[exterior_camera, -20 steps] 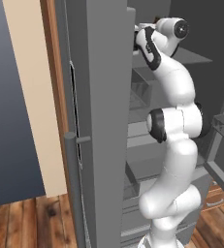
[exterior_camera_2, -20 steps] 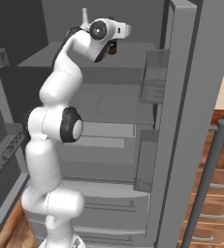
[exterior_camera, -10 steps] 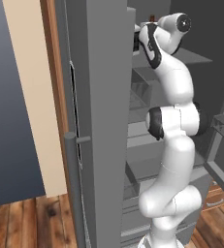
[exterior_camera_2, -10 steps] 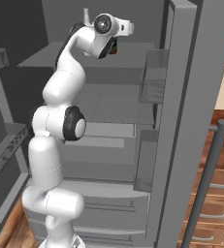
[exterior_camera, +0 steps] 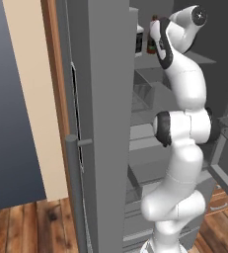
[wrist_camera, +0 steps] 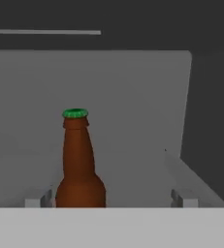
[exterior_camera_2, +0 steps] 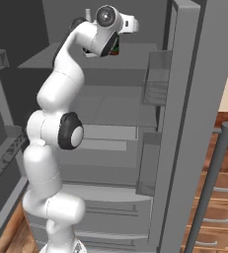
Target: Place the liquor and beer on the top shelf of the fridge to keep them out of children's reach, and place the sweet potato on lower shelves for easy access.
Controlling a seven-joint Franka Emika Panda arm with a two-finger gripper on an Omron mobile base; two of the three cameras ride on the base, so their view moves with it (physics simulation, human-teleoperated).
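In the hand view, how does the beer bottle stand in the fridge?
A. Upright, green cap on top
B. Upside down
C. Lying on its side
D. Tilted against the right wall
A: the beer stands upright on the top shelf, its green cap uppermost and nothing touching its neck.

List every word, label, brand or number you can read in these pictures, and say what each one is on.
No text can be read.
Slim brown glass beer bottle with a green cap: neck and shoulders carry no lettering; its label falls below what the hand view shows.
Tall white-and-black bottle on the plain grey top shelf: a dark label patch, too small and partly hidden to read.
Grey fridge door: plain, no badge or markings.
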